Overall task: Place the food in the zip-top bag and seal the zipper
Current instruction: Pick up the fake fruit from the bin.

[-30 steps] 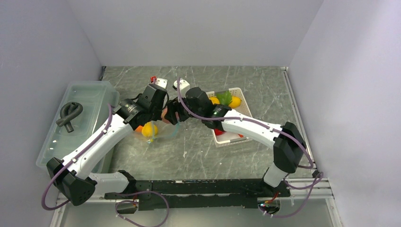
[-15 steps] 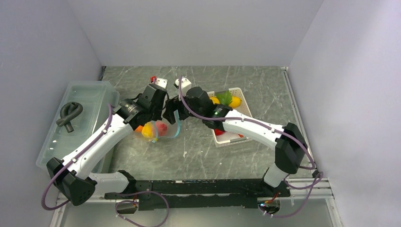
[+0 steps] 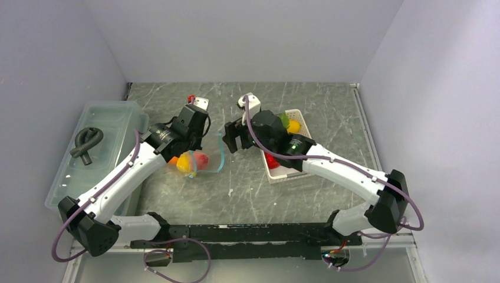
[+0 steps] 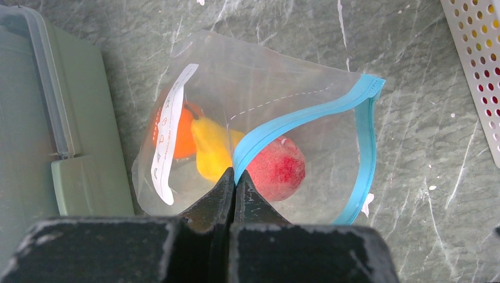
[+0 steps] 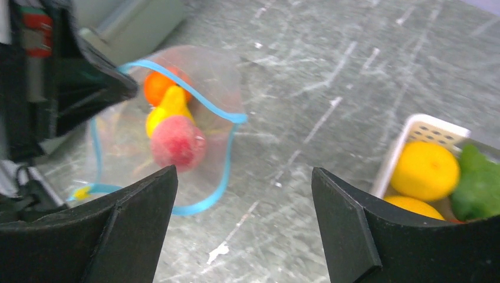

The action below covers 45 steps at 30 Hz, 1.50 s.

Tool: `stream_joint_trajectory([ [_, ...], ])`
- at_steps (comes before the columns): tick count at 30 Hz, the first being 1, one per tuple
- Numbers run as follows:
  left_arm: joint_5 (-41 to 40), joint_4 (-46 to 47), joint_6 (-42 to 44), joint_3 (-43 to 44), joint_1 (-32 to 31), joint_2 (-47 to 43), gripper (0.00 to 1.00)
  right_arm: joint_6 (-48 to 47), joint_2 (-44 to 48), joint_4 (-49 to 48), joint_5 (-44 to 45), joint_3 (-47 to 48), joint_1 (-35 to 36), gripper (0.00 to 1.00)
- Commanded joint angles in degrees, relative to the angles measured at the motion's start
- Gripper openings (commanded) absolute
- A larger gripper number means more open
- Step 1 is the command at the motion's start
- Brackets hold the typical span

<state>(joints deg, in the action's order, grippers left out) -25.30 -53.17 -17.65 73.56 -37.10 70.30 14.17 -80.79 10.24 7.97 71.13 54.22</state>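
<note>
Left tool, seen from above, is clamped on the zip-top bag. It lies on the tabletop between the lidded bin and the white basket, its mouth turned toward the basket. The right tool is spread wide just beside that mouth, nothing gripped.

From the left wrist, the teal zipper is pinched at the near rim and loops open rightward. An orange fruit, a yellow fruit and a red fruit are seen through clear plastic.

From the right wrist, the gaping mouth is faced, and a green leafy piece is seen in the basket.
</note>
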Motion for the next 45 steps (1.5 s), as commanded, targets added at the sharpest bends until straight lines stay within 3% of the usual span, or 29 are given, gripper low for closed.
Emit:
stream_joint_trajectory([
  [1,-0.10,1.44,0.41,-0.02,0.25,-1.13,0.00,-3.76,4.07,4.66,9.42,-2.07,0.02,0.86],
  [12,-0.46,1.40,0.42,-0.13,0.20,-0.67,0.00,-4.47,7.69,13.57,16.25,-3.41,-3.41,0.82],
  [22,-0.57,1.40,0.49,-0.09,0.19,-0.43,0.00,-0.99,9.29,22.08,10.62,-4.72,-11.89,0.80],
  [31,-0.38,1.47,0.50,-0.12,0.19,-0.25,0.00,0.80,6.81,21.16,4.53,-6.74,-18.21,0.82],
  [45,-0.41,1.32,0.54,-0.13,0.19,-0.08,0.00,2.77,-6.12,17.27,-0.13,-3.45,-23.51,0.80],
])
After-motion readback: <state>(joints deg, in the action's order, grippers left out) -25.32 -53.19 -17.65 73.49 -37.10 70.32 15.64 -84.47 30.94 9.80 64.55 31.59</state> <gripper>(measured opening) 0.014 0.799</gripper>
